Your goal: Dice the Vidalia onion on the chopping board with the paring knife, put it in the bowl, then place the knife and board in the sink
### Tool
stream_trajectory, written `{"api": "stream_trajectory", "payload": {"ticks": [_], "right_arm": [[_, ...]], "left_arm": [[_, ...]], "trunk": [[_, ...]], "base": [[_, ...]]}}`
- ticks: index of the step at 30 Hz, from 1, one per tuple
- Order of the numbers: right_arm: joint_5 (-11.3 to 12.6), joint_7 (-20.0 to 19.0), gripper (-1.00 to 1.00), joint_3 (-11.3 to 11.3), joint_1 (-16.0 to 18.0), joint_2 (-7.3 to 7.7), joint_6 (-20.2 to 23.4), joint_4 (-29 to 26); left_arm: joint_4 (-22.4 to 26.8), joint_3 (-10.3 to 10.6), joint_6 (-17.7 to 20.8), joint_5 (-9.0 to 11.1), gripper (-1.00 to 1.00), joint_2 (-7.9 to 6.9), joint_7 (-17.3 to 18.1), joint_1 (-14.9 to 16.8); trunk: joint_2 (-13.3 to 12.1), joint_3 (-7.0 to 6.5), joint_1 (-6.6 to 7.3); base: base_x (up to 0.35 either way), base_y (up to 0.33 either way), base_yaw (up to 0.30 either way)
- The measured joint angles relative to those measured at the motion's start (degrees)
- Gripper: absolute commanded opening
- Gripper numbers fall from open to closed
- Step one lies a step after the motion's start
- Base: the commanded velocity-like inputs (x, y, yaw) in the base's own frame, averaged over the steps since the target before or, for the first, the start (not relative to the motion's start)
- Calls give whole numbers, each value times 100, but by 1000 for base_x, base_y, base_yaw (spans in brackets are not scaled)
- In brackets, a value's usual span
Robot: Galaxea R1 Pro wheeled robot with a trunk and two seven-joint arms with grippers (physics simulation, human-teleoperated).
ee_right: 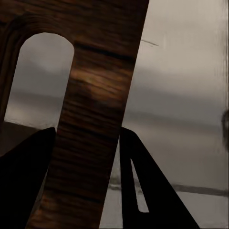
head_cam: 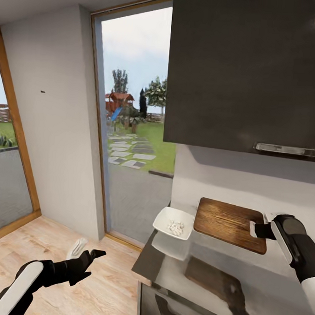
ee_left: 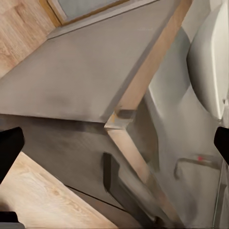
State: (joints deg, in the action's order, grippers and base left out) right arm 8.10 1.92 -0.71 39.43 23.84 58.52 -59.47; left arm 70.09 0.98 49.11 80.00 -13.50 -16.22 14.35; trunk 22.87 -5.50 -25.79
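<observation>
My right gripper [head_cam: 259, 229] is shut on the handle end of the dark brown chopping board [head_cam: 228, 222], holding it lifted above the glossy grey countertop [head_cam: 271, 281]. In the right wrist view the board [ee_right: 95, 95] runs between the dark fingers [ee_right: 143, 191], beside its oblong slot. The white squarish bowl [head_cam: 173, 222] sits at the countertop's left end with the diced onion [head_cam: 176, 228] in it. My left gripper [head_cam: 89, 259] hangs open low over the wood floor, left of the counter. The paring knife and the sink are out of view.
A dark upper cabinet [head_cam: 246, 69] with a bar handle [head_cam: 286, 149] hangs above the board. Grey cabinet fronts with a dark handle [head_cam: 166, 312] lie below the countertop corner [ee_left: 117, 121]. A tall glass door [head_cam: 131, 128] and a white wall stand to the left.
</observation>
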Motion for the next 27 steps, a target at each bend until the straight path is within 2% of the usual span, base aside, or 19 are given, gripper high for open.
{"api": "stream_trajectory", "payload": {"ticks": [18,21,24,26,27], "right_arm": [[-12,39,-100,-15,-1,-42,-6,32],[13,51,-100,-12,38,-97,-7,109],[-77,163,-100,7,62,-101,-6,358],[-45,266,-100,108,111,-85,-13,559],[-74,295,-100,246,142,-85,-11,617]], "left_arm": [[-95,0,0,-1,100,0,0,-4],[-186,-6,-1,-2,100,0,-3,-4],[-259,-9,-6,-1,100,0,-7,-4],[-283,-9,-8,-1,100,0,-8,-5],[-289,-10,-8,-1,100,0,-8,-5]], "trunk": [[0,0,0],[0,0,0],[-1,1,0],[0,0,1],[1,-1,1]], "base": [[-268,-194,0],[-270,-195,0],[-221,-247,0],[-176,-283,0],[-153,-297,0]]}}
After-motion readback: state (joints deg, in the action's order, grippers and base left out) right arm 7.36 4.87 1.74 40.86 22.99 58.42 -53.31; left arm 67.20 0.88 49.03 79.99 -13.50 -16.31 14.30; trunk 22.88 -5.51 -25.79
